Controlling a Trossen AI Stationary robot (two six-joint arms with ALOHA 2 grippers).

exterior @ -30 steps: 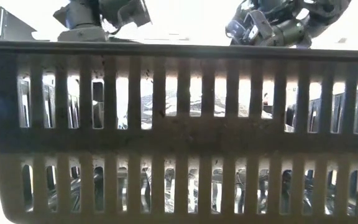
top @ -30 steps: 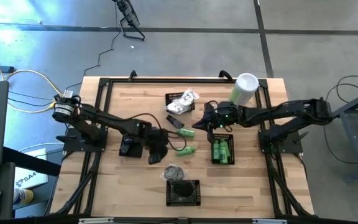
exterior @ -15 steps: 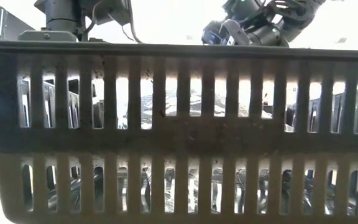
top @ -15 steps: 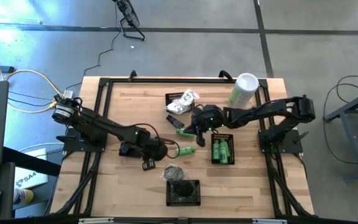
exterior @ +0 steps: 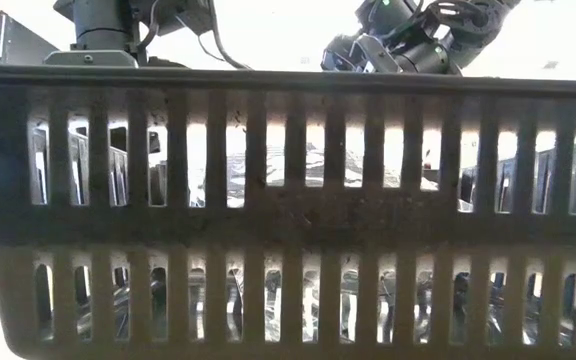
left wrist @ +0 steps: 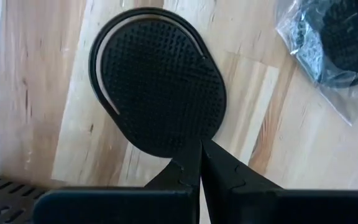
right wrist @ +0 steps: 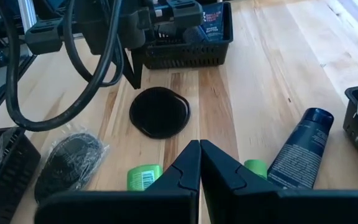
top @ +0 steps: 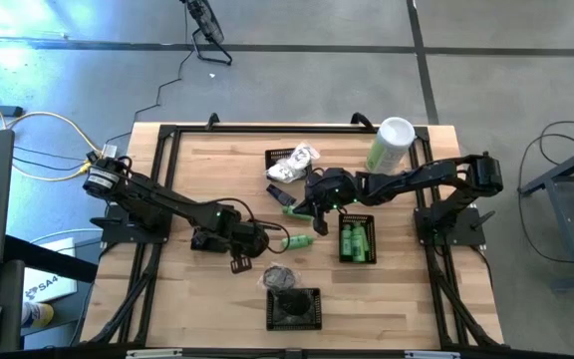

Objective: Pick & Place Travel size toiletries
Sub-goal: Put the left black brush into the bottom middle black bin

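Item: travel toiletries, loose and sorted, on a pale wooden table (top: 187,170).

Left gripper (left wrist: 199,163): fingers pressed fully together, holding nothing. It hovers directly above a flat black oval scrubber pad with a nubbed face (left wrist: 160,84), lying on the wood near the table's middle. A dark round piece sealed in a clear crinkly bag (left wrist: 328,46) lies just beside the pad.

Right gripper (right wrist: 199,163): likewise closed and empty, reaching in over the centre of the table. A dark blue squeeze tube (right wrist: 300,149) and a bright green little bottle with a printed label (right wrist: 143,177) lie loose on the wood close ahead of it.

Sorted so far: a black mesh basket holding green bottles (top: 356,240), a second basket with white crinkly packets (top: 289,162), and a third near the front edge (top: 293,307). A tall pale-green canister with a white lid (top: 391,144) stands at the far right corner.

Handling note: the pad lies flat and thin, so a closed tip cannot take it. The left fingers would need to part first, then come down straddling the rim at a narrow side, probably pinching the raised loop along its edge rather than the broad face.

Not determinable: the low view is almost wholly blocked by a slotted basket wall (exterior: 288,220), with only arm parts above it. The contents of the front basket are too dark to tell from overhead.
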